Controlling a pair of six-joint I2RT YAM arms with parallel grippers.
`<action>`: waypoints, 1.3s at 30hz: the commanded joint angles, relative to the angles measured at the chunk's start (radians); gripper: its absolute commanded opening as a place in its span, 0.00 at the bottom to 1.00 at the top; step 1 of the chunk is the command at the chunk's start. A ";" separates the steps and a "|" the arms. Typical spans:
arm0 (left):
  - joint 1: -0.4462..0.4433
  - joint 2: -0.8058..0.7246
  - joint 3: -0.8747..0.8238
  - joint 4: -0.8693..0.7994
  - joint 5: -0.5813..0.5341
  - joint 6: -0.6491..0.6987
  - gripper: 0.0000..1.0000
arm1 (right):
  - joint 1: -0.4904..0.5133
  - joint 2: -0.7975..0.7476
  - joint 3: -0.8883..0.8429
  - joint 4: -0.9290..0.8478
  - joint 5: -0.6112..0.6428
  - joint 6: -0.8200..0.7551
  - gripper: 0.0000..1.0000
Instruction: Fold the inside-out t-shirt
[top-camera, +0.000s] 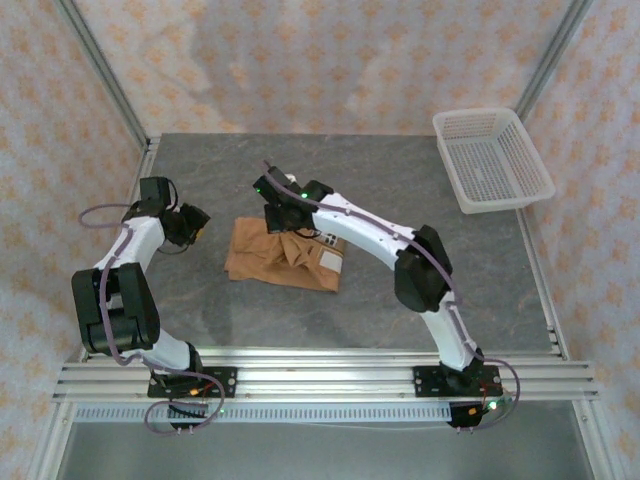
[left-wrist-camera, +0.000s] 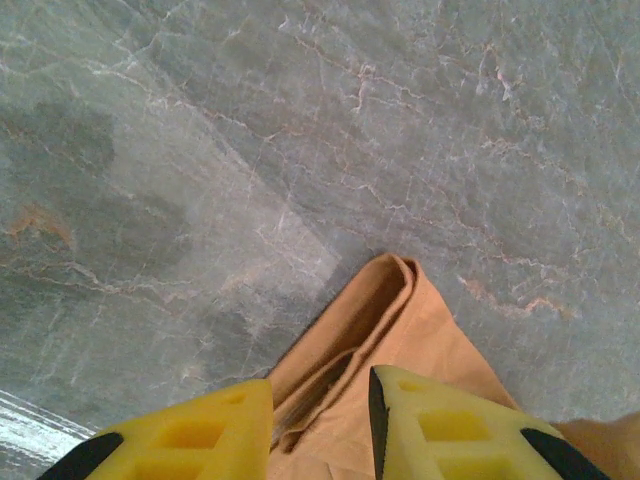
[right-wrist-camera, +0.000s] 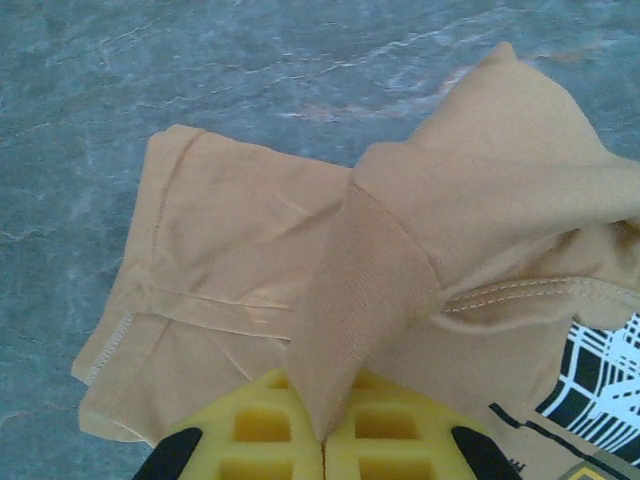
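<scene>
You see the t-shirt (top-camera: 283, 258) lying in a crumpled, roughly rectangular heap near the middle of the grey stone-patterned table (top-camera: 400, 190). Its cloth is a soft tan, with a stitched hem along one edge and a black-and-white print at its right side in the right wrist view; the right gripper (right-wrist-camera: 323, 440) has its yellow fingers pressed together on the ribbed neckband (right-wrist-camera: 350, 300), which rises from the cloth into the pinch; the left gripper (left-wrist-camera: 320, 420) stands over bare table beside the shirt's left edge with its fingers spread apart and nothing between them; near it the cloth forms a narrow doubled ridge on the table; a white mesh basket (top-camera: 492, 160) sits at the far right corner, well apart from the shirt.
</scene>
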 joint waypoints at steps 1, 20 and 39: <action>0.010 -0.024 -0.017 0.000 0.020 0.012 0.32 | 0.027 0.079 0.118 -0.067 -0.017 -0.009 0.00; -0.263 -0.134 0.041 -0.049 -0.109 0.021 0.34 | -0.127 -0.293 -0.482 0.233 -0.139 0.213 0.21; -0.347 0.355 0.224 0.075 -0.128 -0.043 0.29 | -0.227 -0.029 -0.492 0.313 -0.269 0.260 0.04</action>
